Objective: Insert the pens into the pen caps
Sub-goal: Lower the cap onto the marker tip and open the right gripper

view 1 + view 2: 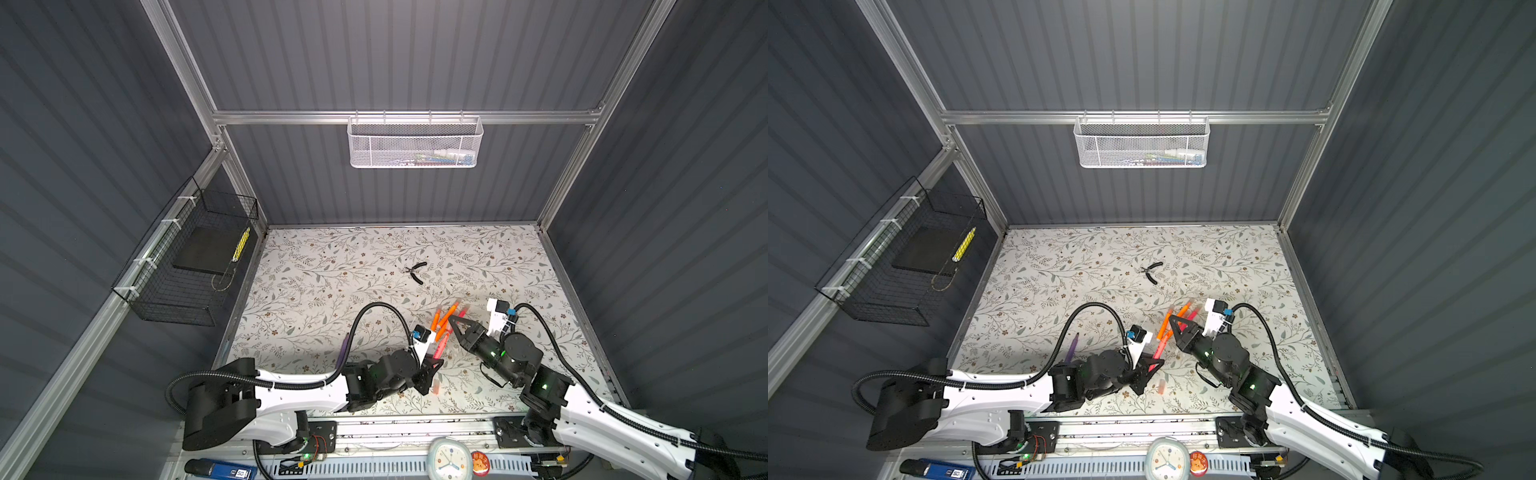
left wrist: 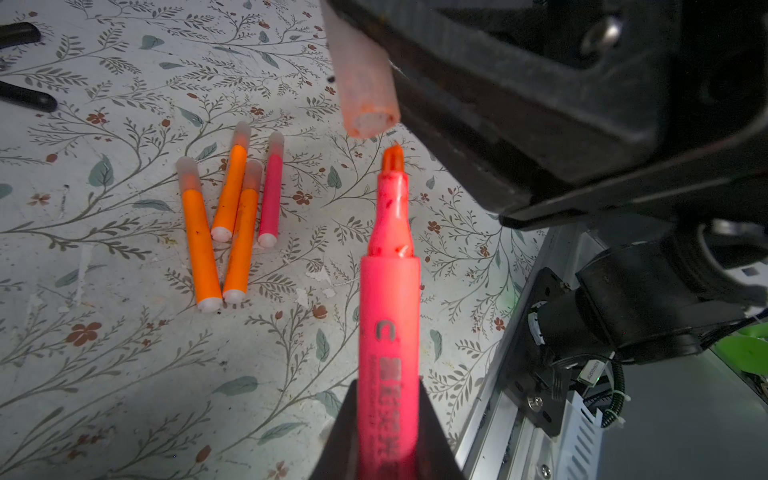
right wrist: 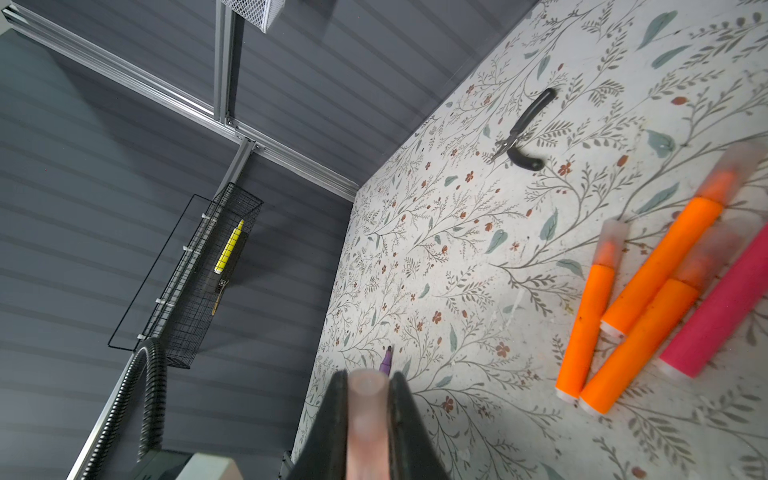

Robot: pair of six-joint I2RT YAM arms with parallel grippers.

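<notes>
The table (image 1: 332,266) wears a pale cover printed with leafy sprigs and small flowers. Toward the back lie black-handled pliers (image 1: 417,272), handles spread. Nearer the front sit four capped pens in a loose bunch: three orange pens (image 2: 201,245) and one pink-red pen (image 2: 270,195) (touching or nearly so). A purple pen (image 1: 1072,348) lies well apart to the left, and a loose cap (image 1: 1161,386) rests near the front edge.

Tabletop (image 1: 332,257) far edge and both far corners: open passage. Obstructions: pliers (image 1: 417,272) mid-tabletop; capped pens (image 1: 450,314) clustered toward near edge; purple pen (image 1: 344,351) nearer left edge.
</notes>
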